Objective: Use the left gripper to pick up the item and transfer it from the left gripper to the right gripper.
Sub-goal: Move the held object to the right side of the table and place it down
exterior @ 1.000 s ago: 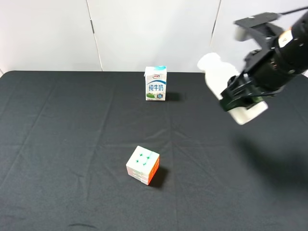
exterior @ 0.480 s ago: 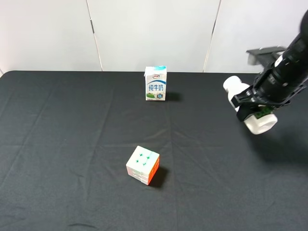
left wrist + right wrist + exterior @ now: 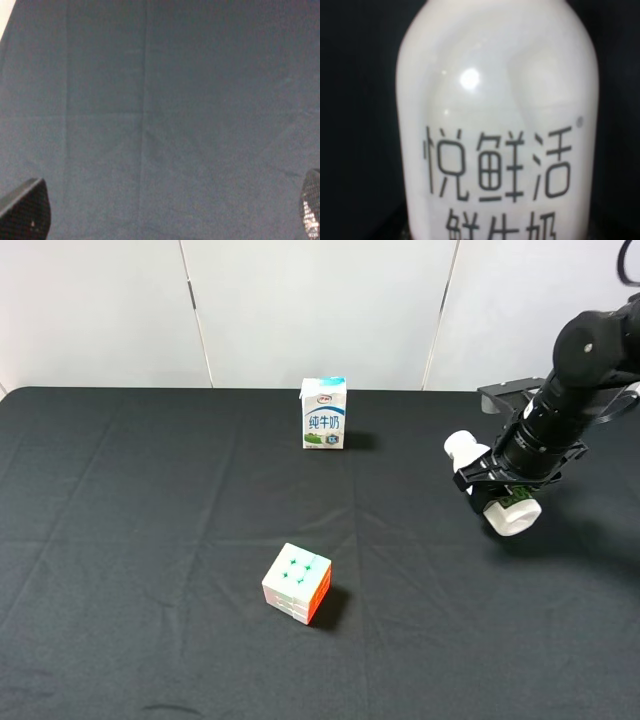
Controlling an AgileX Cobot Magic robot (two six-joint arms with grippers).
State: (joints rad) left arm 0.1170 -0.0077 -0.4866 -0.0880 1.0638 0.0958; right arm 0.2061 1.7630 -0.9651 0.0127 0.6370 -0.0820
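The pastel puzzle cube (image 3: pixel 297 583) is seen nearest, at the lower centre of the high frame, standing on the black tablecloth (image 3: pixel 150 540) with one white face carrying green marks turned upward and an orange side toward the lower right. Further back, at the right of the frame, the white bottle (image 3: pixel 499 495) is found clenched in the right gripper (image 3: pixel 505 483), low over the cloth; whether its base touches the cloth cannot be told. Its long axis is tilted, running from the white cap (image 3: pixel 460 447) at the upper left down to the round base at the lower right, so the cap points toward the centre back of the table. A scrap of green label is visible beside the jaws near the base. In the right wrist view the bottle (image 3: pixel 497 125) fills the frame lengthwise, and dark grey Chinese characters reading 悦鲜活 are printed across its body, with a second line cut off by the frame edge. At the back centre of the high frame, near the white wall, the small milk carton (image 3: pixel 324 413) is stood upright, marked 纯牛奶 in blue on white, with a teal top edge. The left gripper (image 3: pixel 160 215) is shown only in the left wrist view, as two dark tips at the lower corners, parted wide with nothing but bare cloth between them.
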